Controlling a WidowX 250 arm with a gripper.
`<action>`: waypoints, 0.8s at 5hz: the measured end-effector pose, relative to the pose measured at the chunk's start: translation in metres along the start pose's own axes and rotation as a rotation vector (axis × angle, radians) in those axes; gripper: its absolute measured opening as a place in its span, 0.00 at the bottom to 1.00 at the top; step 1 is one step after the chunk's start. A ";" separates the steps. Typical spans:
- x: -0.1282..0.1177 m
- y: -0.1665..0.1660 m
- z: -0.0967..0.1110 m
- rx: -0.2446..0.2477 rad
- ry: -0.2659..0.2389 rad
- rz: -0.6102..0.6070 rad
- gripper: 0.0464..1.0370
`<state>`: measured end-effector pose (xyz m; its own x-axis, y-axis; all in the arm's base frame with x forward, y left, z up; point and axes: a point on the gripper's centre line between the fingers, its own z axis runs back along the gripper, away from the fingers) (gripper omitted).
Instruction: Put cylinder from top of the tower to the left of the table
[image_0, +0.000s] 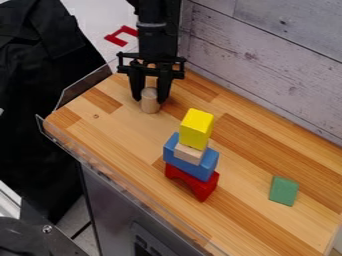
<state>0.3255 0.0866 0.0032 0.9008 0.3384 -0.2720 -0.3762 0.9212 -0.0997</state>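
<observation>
Between the pincer's fingers, cylinder upright, long axis vertical

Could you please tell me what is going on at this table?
A black robot arm has its end effector around an upright wooden cylinder on the left of the table; whether it grips is unclear. Nearby, a tower stands, from the top: yellow block, small wooden block, blue block, red arch. A green block lies off to the right.

Tan wooden cylinder, upright, toward upper left of the table, yellow-topped block tower standing nearby
</observation>
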 end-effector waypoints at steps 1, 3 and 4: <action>0.001 -0.002 0.000 0.003 -0.001 -0.003 0.53; -0.008 -0.014 0.025 0.039 -0.050 -0.001 0.97; -0.019 -0.021 0.053 0.086 -0.089 -0.010 0.96</action>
<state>0.3282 0.0712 0.0615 0.9214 0.3418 -0.1849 -0.3510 0.9362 -0.0188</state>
